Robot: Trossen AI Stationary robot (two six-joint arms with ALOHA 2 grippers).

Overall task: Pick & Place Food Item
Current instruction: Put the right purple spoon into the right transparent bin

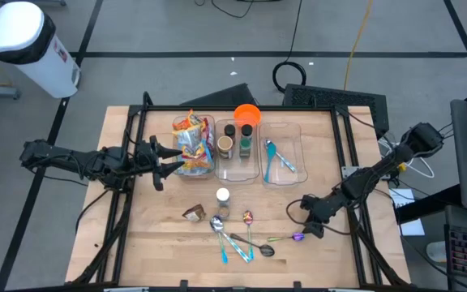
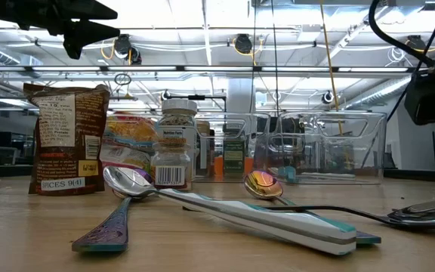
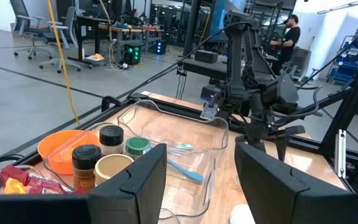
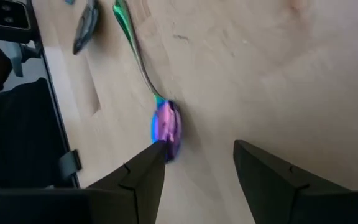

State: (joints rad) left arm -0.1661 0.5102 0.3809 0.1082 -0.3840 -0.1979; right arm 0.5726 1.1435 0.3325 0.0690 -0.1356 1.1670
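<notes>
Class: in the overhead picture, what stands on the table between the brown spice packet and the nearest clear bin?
In the high view, a small white-capped spice jar stands between the brown packet and the middle bin.

A white bin [image 1: 32, 47] is seen at the upper left of the high view, on grey floor; black cables [image 1: 294, 75] are coiled above the wooden surface [image 1: 152, 235].

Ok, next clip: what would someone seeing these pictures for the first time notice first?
Probably the three clear bins along the table's far side: bright snack packets in the left one, spice jars in the middle one and an orange bowl behind it. Next, the spoons scattered on the near wood. The right gripper hangs open just over the iridescent spoon near the right edge, while the left gripper waits open beside the snack bin.
</notes>
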